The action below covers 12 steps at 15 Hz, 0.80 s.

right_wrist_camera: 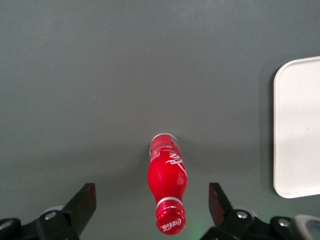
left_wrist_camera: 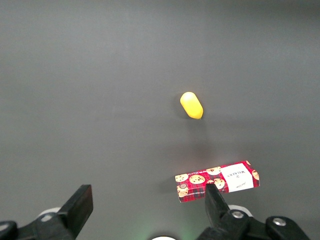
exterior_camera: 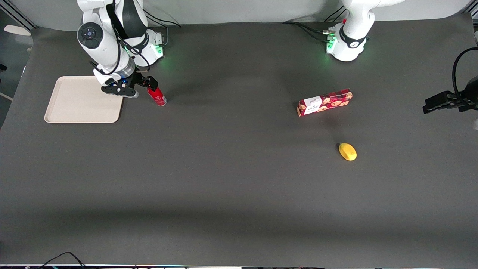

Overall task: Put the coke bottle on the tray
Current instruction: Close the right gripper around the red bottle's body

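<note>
Dark table (exterior_camera: 239, 179): coke bottle (right_wrist_camera: 167, 192) upright between spread pincer (right_wrist_camera: 150, 205) fingers.

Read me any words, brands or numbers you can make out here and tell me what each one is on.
"Coca-Cola": white script on the cap of the coke bottle, standing between the fingers of the open gripper beside the tray.
White script on the bottle's body: unreadable.
White label on the cookie box: too blurred to read.

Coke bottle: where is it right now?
The coke bottle stands on the table beside the tray, between the fingers of the open gripper.
</note>
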{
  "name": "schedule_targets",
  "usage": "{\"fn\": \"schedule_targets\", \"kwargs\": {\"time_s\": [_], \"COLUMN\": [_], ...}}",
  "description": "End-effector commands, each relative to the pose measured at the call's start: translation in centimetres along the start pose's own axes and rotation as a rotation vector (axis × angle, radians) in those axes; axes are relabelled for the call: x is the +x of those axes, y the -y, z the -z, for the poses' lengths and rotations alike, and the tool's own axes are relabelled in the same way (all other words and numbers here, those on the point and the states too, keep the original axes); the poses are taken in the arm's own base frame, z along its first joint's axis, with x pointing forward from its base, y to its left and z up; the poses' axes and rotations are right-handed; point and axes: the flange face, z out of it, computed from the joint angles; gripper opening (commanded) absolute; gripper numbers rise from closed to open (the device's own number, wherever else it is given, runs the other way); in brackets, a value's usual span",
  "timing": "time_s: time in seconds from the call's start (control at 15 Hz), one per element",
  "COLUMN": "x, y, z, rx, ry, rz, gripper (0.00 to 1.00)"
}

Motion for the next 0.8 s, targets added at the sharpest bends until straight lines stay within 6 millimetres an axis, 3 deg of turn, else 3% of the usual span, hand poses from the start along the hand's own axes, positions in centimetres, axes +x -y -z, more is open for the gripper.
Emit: {"fn": "schedule_targets", "kwargs": {"time_s": [0.0,0.53,0.67,0.73], "x": [-1.0,-1.9,-1.9,-2.0], "y": [-0.5,-1.2,-1.3,-1.3], "z": [-1.4,-3.4,-3.5,-3.6], "rx": [0.014,0.015,0.013,0.012], "ry": [0.007,0.054,0.058,0.06], "rz": [-0.032,-0.048,-0.049,-0.048], "gripper": [1.0,0.93,0.83,0.71]}}
